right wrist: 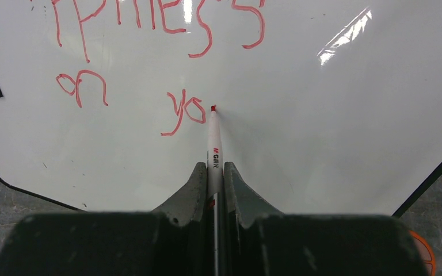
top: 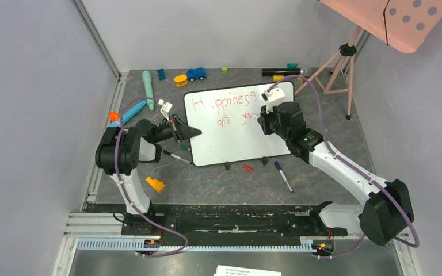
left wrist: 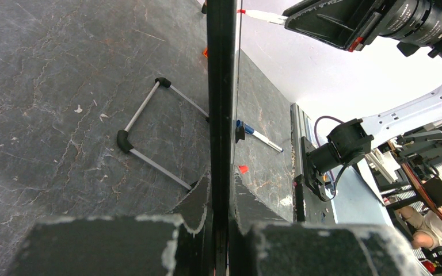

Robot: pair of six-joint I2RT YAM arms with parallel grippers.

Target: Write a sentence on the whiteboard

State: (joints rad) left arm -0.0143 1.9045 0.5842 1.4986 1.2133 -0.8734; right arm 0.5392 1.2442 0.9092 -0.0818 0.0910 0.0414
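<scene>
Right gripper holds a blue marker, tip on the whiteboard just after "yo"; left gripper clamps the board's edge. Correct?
No: the right wrist view shows the marker in the right gripper is white with a red tip, not blue. The rest stands: tip on the whiteboard after "yo", left gripper clamping its edge.

From above and behind my bases, the top camera is taking in the whole table point(top: 328, 172). My left wrist camera is sighting along the whiteboard point(top: 230, 141) edge; the right is closely facing its written surface. All three are sharing that board.
</scene>
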